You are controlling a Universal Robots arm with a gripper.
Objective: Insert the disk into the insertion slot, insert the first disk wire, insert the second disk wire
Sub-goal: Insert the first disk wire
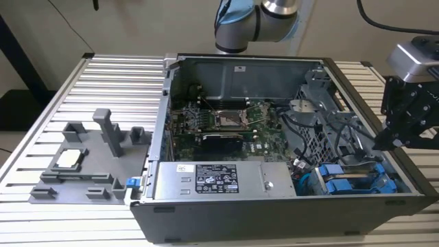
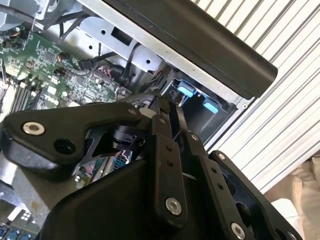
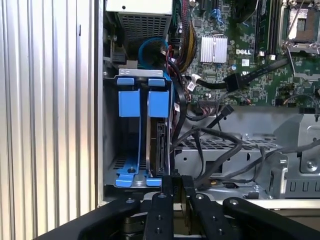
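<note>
My gripper (image 1: 383,145) is clenched, most likely on something thin. Exterior view: it hangs near the cage (image 1: 310,180). Second wrist view: blue frames (image 2: 186,91) in the cage. First wrist view: disk (image 3: 161,145) seated in cage, wires (image 3: 210,145) loose beside it. I judge the first wire step is in hand; it needs a plug gripped squarely.

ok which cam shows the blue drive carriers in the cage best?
First wrist view: it looks straight into the drive cage, with both blue carriers side by side along their length. The exterior view shows the carriers from above, in the case corner. The second wrist view catches two blue tabs.
</note>
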